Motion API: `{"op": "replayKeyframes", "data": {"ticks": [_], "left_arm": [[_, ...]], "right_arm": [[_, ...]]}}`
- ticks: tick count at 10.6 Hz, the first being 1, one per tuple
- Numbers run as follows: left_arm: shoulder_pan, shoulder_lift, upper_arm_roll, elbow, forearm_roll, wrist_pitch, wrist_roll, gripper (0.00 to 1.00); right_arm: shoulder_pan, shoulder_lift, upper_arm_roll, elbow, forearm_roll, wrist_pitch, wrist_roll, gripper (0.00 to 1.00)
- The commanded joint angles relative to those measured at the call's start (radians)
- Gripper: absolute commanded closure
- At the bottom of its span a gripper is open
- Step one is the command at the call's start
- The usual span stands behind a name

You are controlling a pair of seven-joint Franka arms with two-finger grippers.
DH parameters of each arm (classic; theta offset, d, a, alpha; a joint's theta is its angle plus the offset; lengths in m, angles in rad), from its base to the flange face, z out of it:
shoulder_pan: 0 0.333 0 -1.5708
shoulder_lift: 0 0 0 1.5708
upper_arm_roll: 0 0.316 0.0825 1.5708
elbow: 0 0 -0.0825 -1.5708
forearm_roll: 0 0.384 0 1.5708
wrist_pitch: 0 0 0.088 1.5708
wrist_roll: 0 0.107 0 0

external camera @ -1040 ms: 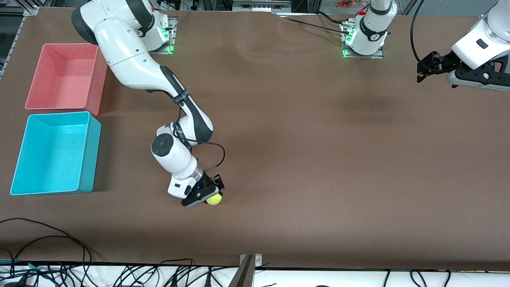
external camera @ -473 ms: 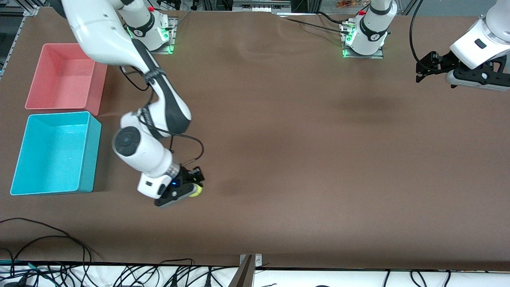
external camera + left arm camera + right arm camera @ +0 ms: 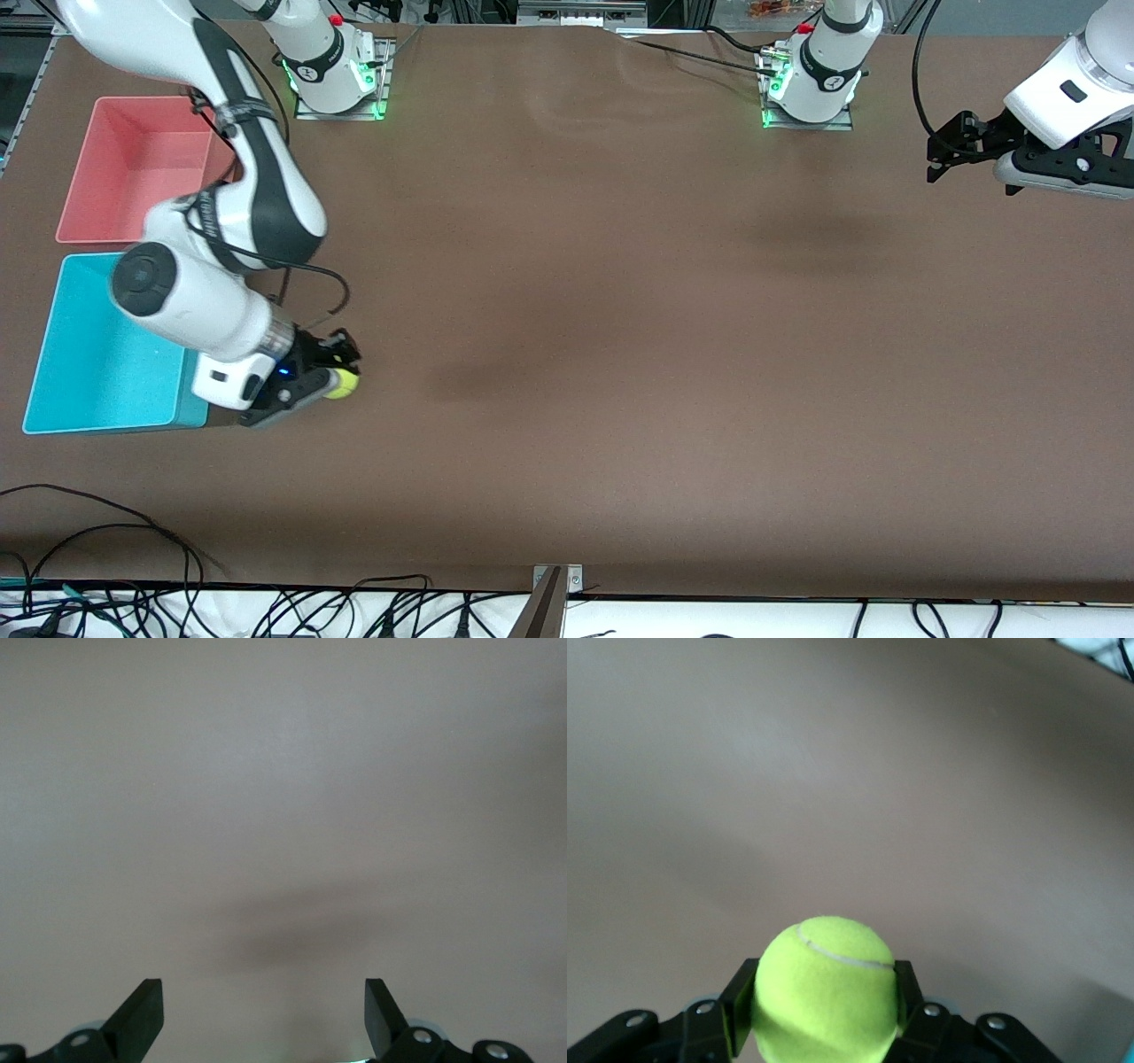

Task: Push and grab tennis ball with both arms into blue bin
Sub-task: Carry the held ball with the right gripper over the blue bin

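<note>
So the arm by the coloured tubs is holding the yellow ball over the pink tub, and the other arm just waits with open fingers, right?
Not quite. The front view shows the right gripper holding the tennis ball over the table beside the blue bin, not over the pink tub. The left gripper does wait with open fingers.

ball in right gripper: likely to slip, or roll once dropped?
The ball is fuzzy, and the right gripper has a finger on each side, so slipping seems unlikely. It is round, so it would probably roll if released onto the bare table; the walls of the blue bin should contain it.
</note>
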Motion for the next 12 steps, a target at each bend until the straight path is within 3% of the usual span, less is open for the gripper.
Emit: {"op": "replayKeyframes", "data": {"ticks": [1, 3, 6, 8, 12], "left_arm": [[-0.001, 0.014, 0.000, 0.038, 0.023, -0.026, -0.009, 0.00], [0.000, 0.014, 0.002, 0.038, 0.023, -0.026, -0.011, 0.00], [0.000, 0.022, 0.005, 0.038, 0.023, -0.026, -0.005, 0.00], [0.000, 0.022, 0.003, 0.038, 0.020, -0.026, 0.001, 0.00], [-0.001, 0.016, -0.006, 0.077, 0.018, -0.058, -0.006, 0.00]], "right_arm": [[-0.060, -0.242, -0.061, -0.310, 0.011, 0.019, -0.136, 0.65], [-0.060, -0.290, -0.177, -0.385, 0.009, 0.019, -0.284, 0.64], [-0.062, -0.282, -0.370, -0.412, 0.015, 0.046, -0.605, 0.64], [-0.063, -0.278, -0.453, -0.448, 0.015, 0.104, -0.752, 0.64], [-0.120, -0.233, -0.480, -0.599, 0.018, 0.348, -0.816, 0.64]]}}
